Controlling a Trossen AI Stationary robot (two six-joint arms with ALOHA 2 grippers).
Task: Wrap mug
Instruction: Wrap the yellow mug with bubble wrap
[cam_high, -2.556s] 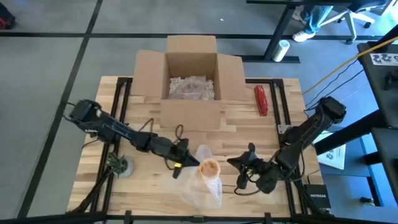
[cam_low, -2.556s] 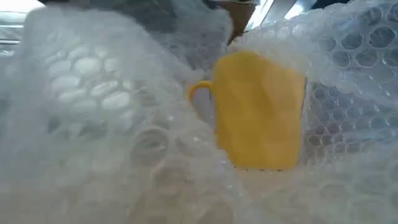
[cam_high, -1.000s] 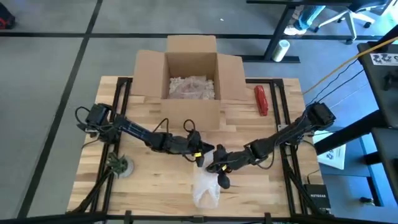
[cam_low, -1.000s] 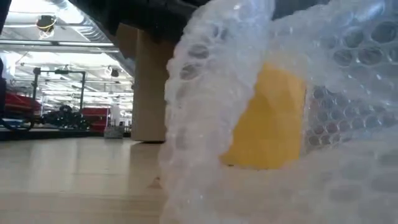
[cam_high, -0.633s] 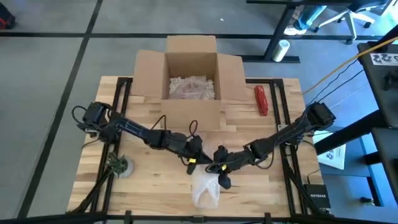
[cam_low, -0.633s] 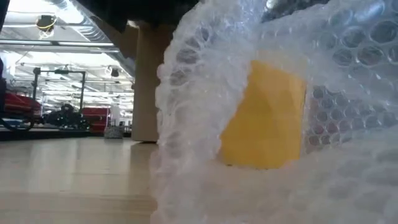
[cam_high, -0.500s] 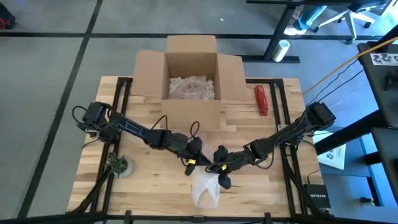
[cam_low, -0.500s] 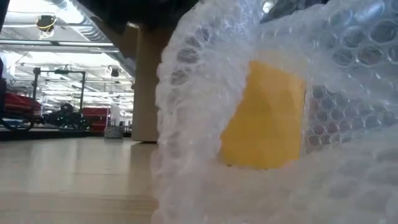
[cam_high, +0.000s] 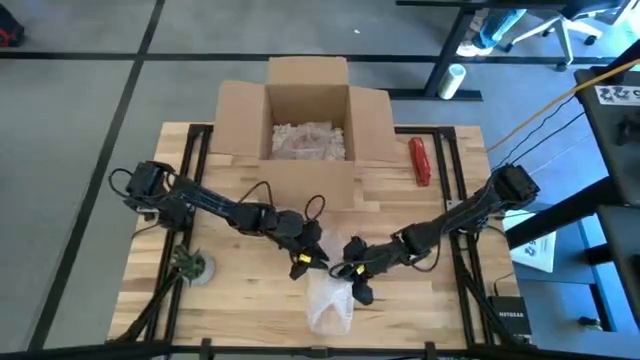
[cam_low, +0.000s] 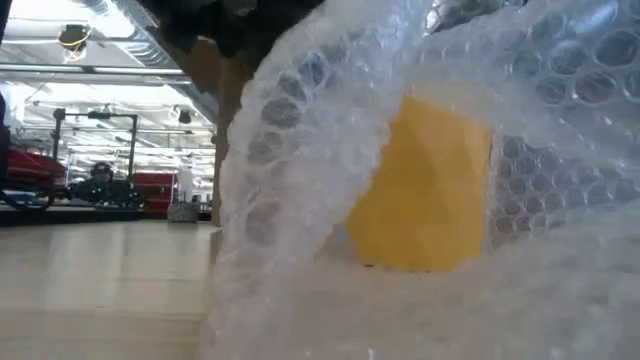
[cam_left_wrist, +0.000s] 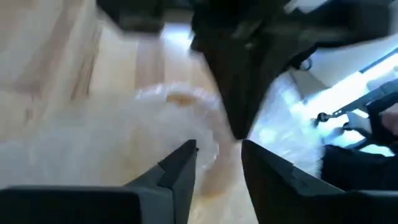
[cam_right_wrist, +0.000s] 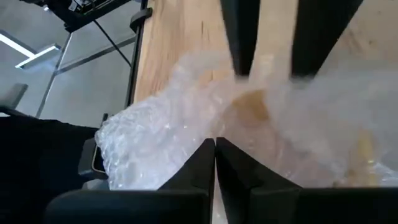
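Sitting near the desk's front edge, about mid-width, the yellow mug is upright inside a bundle of bubble wrap. Right gripper is at the wrap's far side, fingers pressed together on the wrap w/ no gap showing. Left gripper is just beside it, fingers slightly apart, holding nothing. Farther back, an open cardboard box stands at the rear edge.

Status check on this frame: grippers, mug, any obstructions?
Left gripper open at the bubble wrap's edge. Right gripper shut on bubble wrap. Yellow mug mostly covered, one side showing. Nothing in the way.
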